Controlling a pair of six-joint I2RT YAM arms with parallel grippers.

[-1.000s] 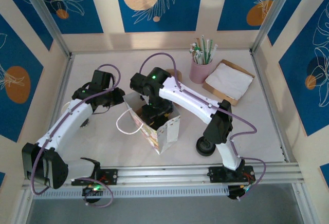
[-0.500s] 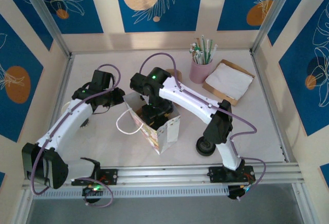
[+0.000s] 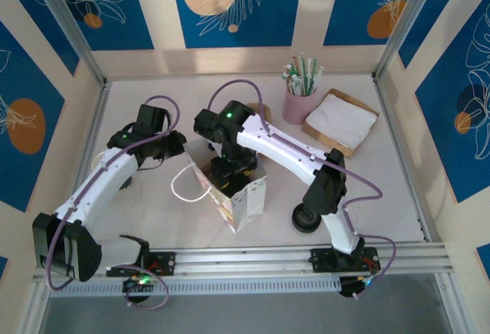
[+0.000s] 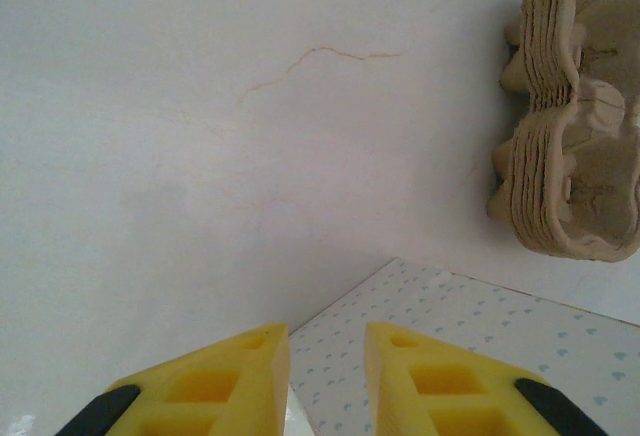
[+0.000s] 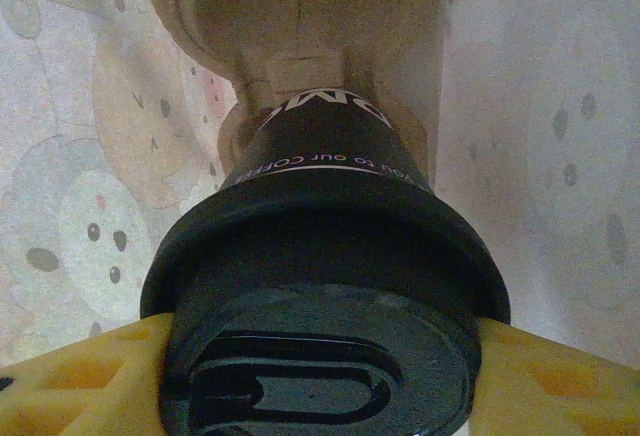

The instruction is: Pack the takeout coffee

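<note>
Right jaws: clamped on the black lid of the takeout coffee (image 5: pixel 320 206).
Takeout coffee: inside the paper bag (image 3: pixel 243 200) (white lettering rings its dark band).
Left jaws: beside the paper bag's rear-left corner, narrowly parted; whether they grip it cannot be told.

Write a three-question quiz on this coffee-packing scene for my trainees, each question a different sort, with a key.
1. True or false: the right end effector grips the takeout coffee by its lid.
2. What holds the straws? A) a pink cup B) a glass jar C) a metal tin
3. Fill in: the takeout coffee hangs inside the ____.

Key: 1 true; 2 A; 3 paper bag.
</note>
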